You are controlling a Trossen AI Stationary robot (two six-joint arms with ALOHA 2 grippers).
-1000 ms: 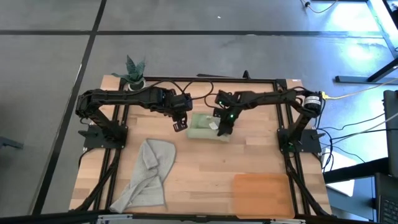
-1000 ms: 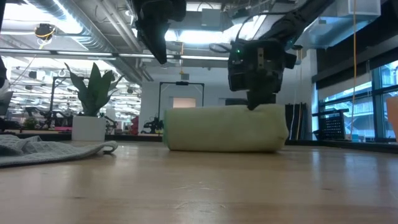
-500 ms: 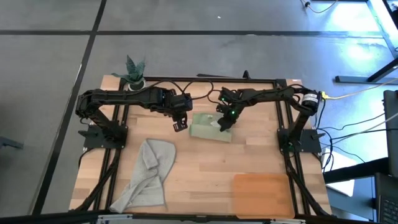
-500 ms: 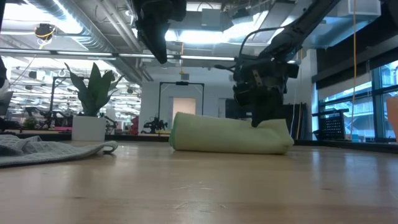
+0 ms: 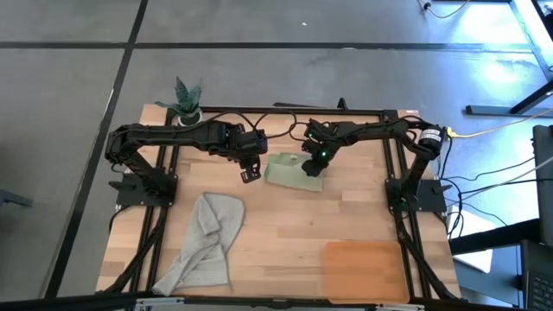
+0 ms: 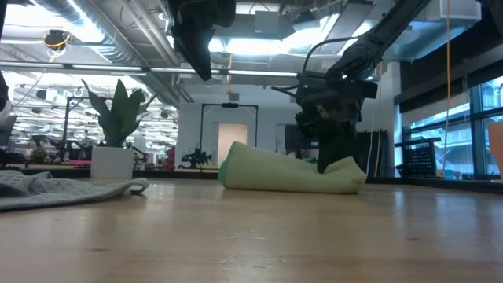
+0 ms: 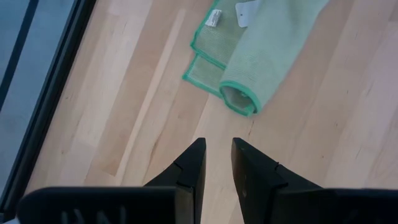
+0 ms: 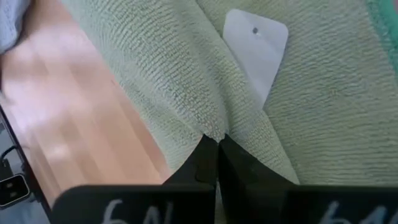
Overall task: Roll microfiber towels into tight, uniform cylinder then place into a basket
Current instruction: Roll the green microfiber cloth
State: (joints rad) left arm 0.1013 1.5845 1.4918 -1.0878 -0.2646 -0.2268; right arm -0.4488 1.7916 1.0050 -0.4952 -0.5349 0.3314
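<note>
1. I see the right end effector point(image 5: 311, 169) down on the rolled sage green towel point(image 5: 291, 172) near the back middle of the desk point(image 5: 285, 233); its fingers point(image 8: 205, 163) are closed tight, pinching a fold of the green cloth close to the white tag point(image 8: 256, 50); in the low view the end under this end effector sits bunched while the rest of the roll lies on the desk.
2. The left end effector point(image 5: 250, 174) hangs just beside the roll's other end, above the desk and touching nothing; its fingers point(image 7: 189, 171) stand slightly apart with only bare wood between them; ahead of them I can see the roll's open end with its darker green hem, and a loose flat layer of the same towel lying beside the roll.
3. The light grey towel point(image 5: 200, 242) lies crumpled and unrolled, well apart from both end effectors, nearer the front on the left arm's side.
4. The basket point(image 5: 363, 270) sits at the front corner on the right arm's side, well away from the right end effector; nothing lies in it.
5. A potted plant point(image 5: 187, 102) stands at the back corner behind the left arm.
</note>
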